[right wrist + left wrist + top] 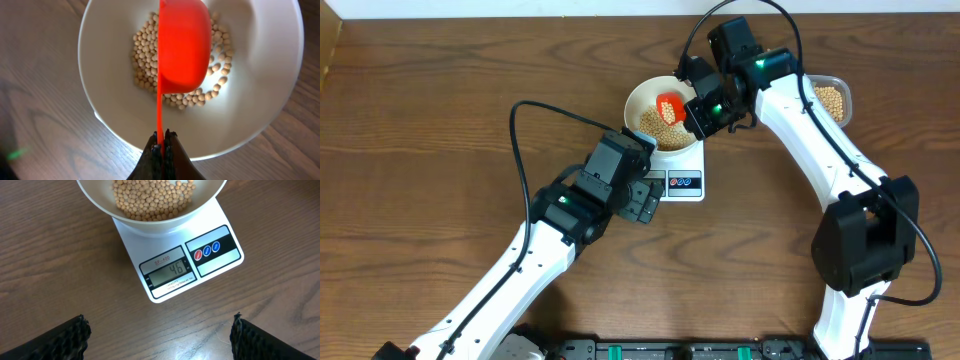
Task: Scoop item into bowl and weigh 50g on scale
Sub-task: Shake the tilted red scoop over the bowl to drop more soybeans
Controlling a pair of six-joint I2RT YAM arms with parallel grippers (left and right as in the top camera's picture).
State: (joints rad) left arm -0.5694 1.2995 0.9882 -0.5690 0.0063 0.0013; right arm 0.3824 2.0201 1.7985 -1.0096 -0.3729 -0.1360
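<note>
The white bowl sits on the white scale and holds tan beans. The left wrist view shows the bowl, the beans and the scale, whose display reads 46. My right gripper is shut on the handle of an orange scoop held over the bowl, with beans in it. In the right wrist view, gripper, scoop, beans and bowl show. My left gripper is open and empty over the table near the scale's front.
A clear plastic tub with more beans stands at the back right, partly behind the right arm. The wooden table extends to the left and front.
</note>
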